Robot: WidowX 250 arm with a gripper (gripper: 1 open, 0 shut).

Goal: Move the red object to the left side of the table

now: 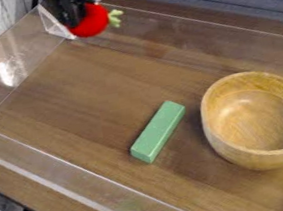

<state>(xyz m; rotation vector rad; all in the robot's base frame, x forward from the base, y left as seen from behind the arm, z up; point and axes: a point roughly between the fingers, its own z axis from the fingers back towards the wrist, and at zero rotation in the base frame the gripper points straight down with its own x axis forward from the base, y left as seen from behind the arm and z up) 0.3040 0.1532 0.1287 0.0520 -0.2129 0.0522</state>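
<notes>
My claw (73,11) pinches the red object (89,22), at the far left of the table (70,107). Judged light, firm plastic, perhaps slick; best taken round its middle, clear of the green tip (115,17).

Single arm, dark, in from the top of the view, upper part out of frame. Gripper (74,15) at the table's (88,96) far edge, near the far-left corner, fingers pointing down, closed on the red object (89,22). Fingertips partly hidden by the grip. Wrist dark and blurry, cut off by the frame; exact tilt can't be read.
</notes>
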